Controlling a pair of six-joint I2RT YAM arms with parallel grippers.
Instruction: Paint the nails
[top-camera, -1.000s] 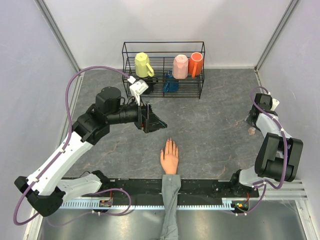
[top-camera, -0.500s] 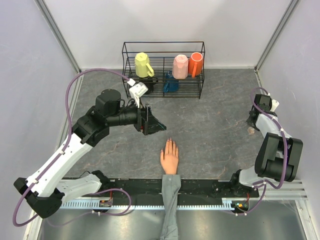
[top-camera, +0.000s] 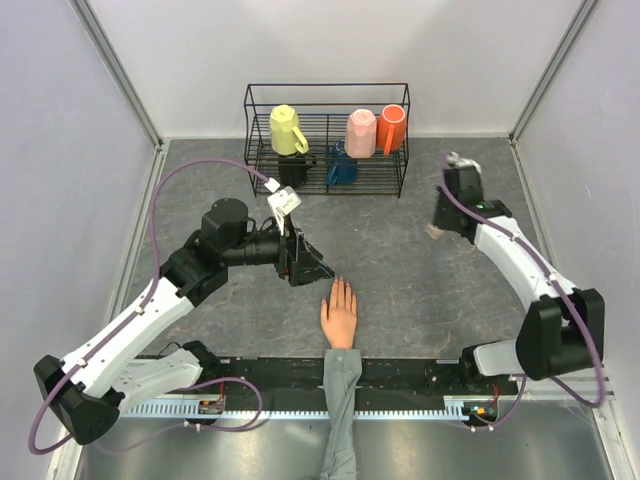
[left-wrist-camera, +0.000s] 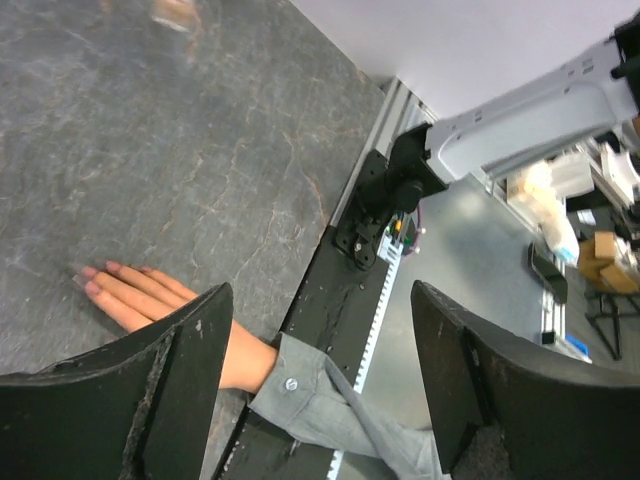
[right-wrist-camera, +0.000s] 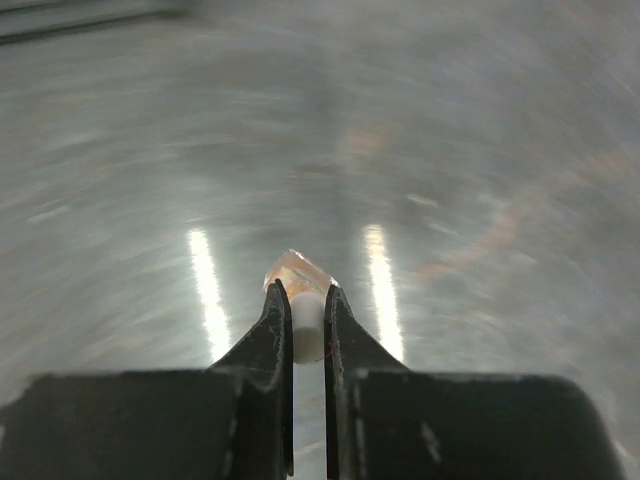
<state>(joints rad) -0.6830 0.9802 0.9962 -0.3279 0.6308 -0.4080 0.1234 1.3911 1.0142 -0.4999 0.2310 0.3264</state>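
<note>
The left gripper (top-camera: 318, 268), matte black with broad wedge-shaped fingers, hangs with its jaws spread wide and nothing between them, just left of and above the mannequin hand (top-camera: 340, 315). That hand is smooth peach plastic lying flat, palm down, on the grey table (top-camera: 420, 270), which is veined like stone. The nails (left-wrist-camera: 92, 287) tip fingers that point away from the arm bases; they are tiny, pale and faintly pink. A soft grey sleeve (top-camera: 340, 400) runs back from the wrist across the black rail. At the back stands a thin black wire rack (top-camera: 327, 86) holding glossy yellow, pink and orange cups. To the right, the right gripper (right-wrist-camera: 308, 295) is clamped on a small object (right-wrist-camera: 300, 275), white-stemmed with a clear amber faceted end, blurred against the table.
</note>
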